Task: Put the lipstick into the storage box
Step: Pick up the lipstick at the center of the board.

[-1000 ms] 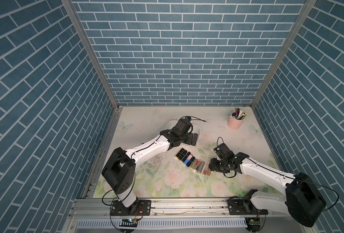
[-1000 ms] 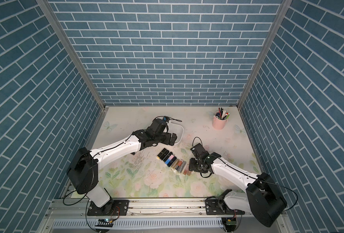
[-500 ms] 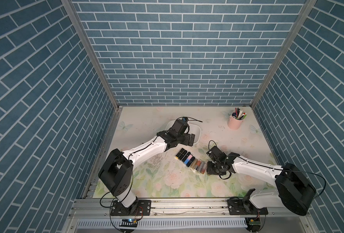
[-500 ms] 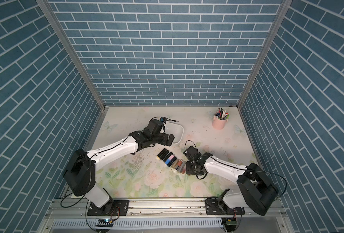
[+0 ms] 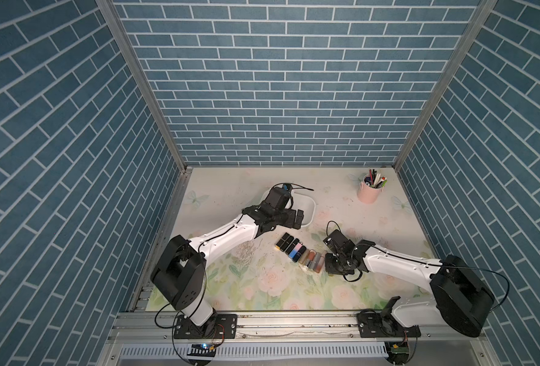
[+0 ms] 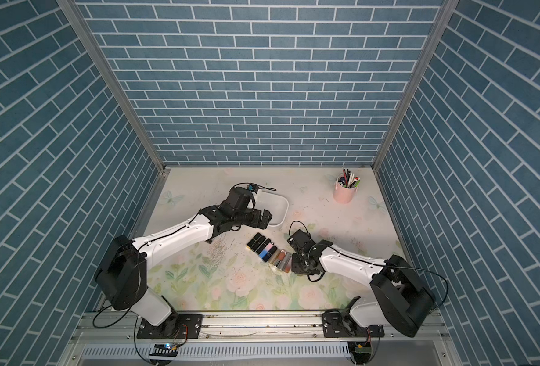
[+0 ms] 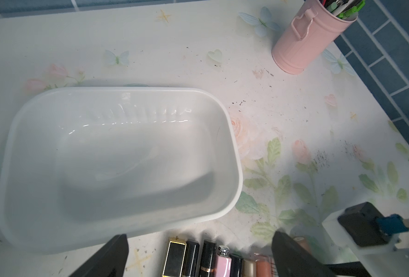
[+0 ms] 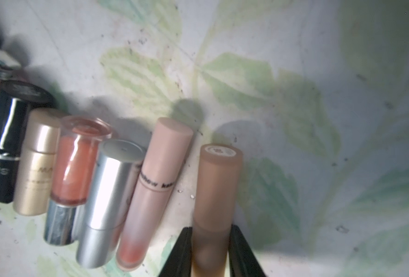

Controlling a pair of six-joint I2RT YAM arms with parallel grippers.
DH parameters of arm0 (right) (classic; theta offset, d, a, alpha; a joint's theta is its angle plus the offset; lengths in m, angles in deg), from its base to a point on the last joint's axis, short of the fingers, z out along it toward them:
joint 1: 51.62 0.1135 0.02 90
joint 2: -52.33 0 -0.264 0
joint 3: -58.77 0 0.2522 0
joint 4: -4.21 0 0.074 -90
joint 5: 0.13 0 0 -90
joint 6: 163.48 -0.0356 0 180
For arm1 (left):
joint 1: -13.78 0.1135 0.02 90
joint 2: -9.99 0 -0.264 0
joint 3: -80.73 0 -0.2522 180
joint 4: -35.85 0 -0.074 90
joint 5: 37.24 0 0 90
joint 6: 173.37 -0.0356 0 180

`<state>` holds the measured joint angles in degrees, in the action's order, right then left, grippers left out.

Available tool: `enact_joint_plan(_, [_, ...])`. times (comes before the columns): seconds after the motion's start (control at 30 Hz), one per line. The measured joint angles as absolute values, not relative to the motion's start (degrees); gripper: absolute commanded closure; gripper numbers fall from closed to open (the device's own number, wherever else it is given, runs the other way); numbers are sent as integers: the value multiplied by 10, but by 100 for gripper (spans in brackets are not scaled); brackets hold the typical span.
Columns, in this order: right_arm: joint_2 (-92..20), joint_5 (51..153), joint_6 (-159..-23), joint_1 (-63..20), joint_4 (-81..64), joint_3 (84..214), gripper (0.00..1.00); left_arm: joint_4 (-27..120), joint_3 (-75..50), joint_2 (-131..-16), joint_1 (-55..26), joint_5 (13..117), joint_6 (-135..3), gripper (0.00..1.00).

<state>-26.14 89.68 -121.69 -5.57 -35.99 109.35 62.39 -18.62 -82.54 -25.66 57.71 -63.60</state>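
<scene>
**A:** What's changed?

**B:** The right arm has come down a little at the row of tubes [image 5: 297,252]. The right gripper [image 8: 210,230], half open a second ago, has closed. The left arm has drawn back a little to the left.

**A:** Closed on what?

**B:** The brown lipstick [image 8: 216,187] at the right end of the row. The fingers [image 8: 182,249] clamp it on both sides near one end. It sits a bit apart from the pink tube [image 8: 160,182] beside it. It hasn't left the table.

**A:** And the left gripper?

**B:** The left gripper [image 5: 297,218] is spread wide with nothing in it. It hangs over the near right corner of the box [image 7: 232,144].

**A:** Where's the box from the lipstick?

**B:** Farther back and to the left, in both top views [image 5: 308,206] [image 6: 283,206]. The left end of the row lies just in front of its near edge. The pen cup [image 5: 370,193] stands well apart, at the far right.
</scene>
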Motion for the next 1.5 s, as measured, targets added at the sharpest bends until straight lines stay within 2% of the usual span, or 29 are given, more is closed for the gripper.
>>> enact_joint_plan(0.1, [-261,896,-1217,-55,-358,1094,87,613,-199,-822,-241,607,-630,1])
enact_joint_plan(0.33, [-225,876,-1200,-65,-383,1115,88,575,-214,-793,-203,696,-616,0])
enact_joint_plan(0.53, [-153,894,-1144,-125,-365,1163,88,497,-230,-774,-157,798,-584,0])
enact_joint_plan(0.7, [-105,975,-1081,-179,-286,1183,88,413,-255,-742,-133,873,-536,0])
enact_joint_plan(0.9, [-99,1121,-1044,-200,-150,1184,88,326,-252,-722,-130,939,-494,0])
enact_joint_plan(1.17, [-136,1240,-1043,-200,-5,1184,88,278,-242,-723,-130,989,-468,13])
enact_joint_plan(1.27, [-140,1258,-1047,-200,29,1184,88,278,-241,-723,-131,995,-468,23])
enact_joint_plan(1.5, [-156,1280,-1061,-200,84,1184,88,287,-239,-729,-158,994,-486,25])
